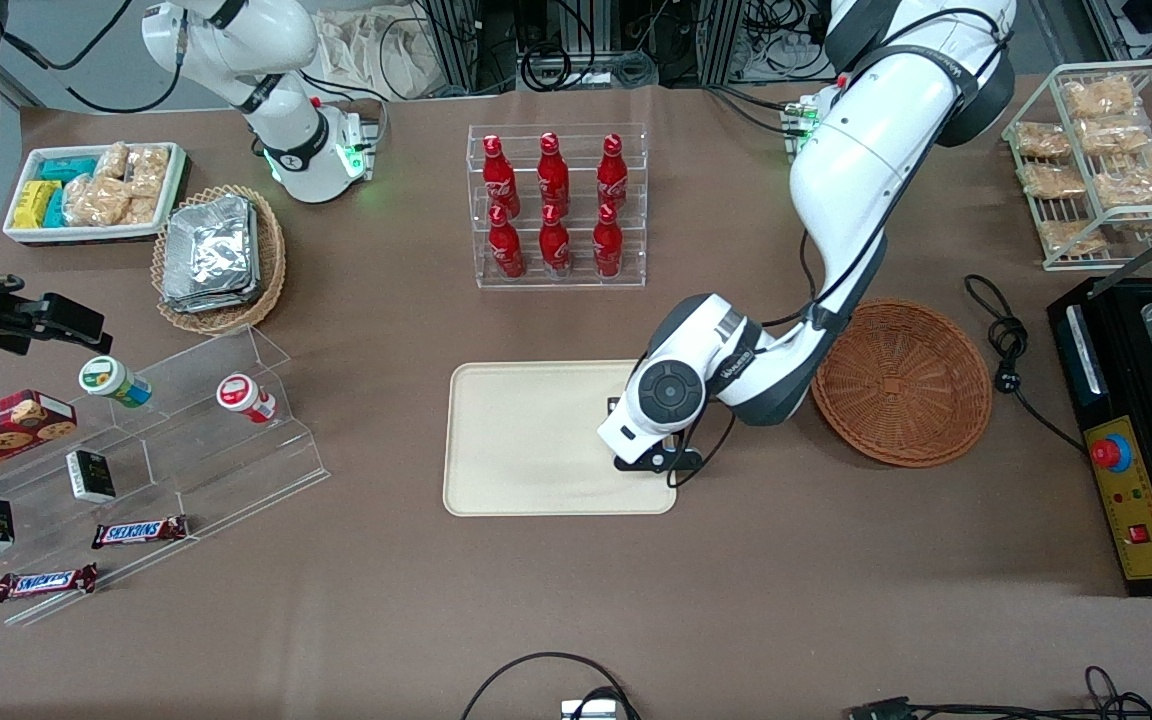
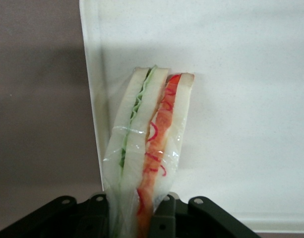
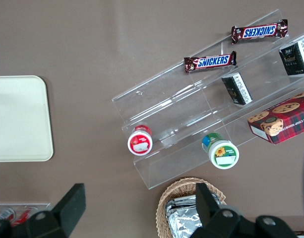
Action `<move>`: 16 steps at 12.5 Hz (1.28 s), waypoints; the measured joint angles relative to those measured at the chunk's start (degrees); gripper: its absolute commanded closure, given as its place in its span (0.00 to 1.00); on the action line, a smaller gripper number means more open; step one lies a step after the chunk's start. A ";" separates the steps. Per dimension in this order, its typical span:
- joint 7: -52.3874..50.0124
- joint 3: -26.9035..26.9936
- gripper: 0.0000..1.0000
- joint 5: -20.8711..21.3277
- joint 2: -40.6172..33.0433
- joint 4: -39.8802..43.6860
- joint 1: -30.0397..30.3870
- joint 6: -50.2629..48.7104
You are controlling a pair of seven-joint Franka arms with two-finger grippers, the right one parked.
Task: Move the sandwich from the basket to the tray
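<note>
Already most of the task looks done: the reddish-brown wicker basket (image 1: 902, 383) sits empty on the tabletop (image 1: 836, 600), and the sandwich (image 2: 148, 148) is out of it, gripped by the left arm's gripper (image 1: 651, 455) above the cream tray (image 1: 526, 440) near the tray's edge closest to the basket. What remains, judging by this, is lowering and releasing it. The gripper's fingers (image 2: 164, 218) are closed on the wedge's end, and the sandwich extends away from them over the tray.

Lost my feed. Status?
End effector shut on sandwich, low over tray edge. Basket empty. Nothing in the way.
</note>
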 measured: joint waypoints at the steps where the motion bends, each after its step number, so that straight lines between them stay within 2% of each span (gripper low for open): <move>1: -0.77 0.00 0.00 0.19 0.01 0.06 -0.13 -0.02; 8: -2.13 0.15 0.00 0.42 -1.25 3.46 0.43 -0.22; 10: -2.08 0.33 0.00 0.42 -4.57 4.19 2.46 -2.72; 13: 0.41 0.20 0.00 0.41 -11.32 3.90 6.70 -12.60; 16: 2.79 -0.23 0.00 0.08 -18.82 -3.98 10.85 -12.53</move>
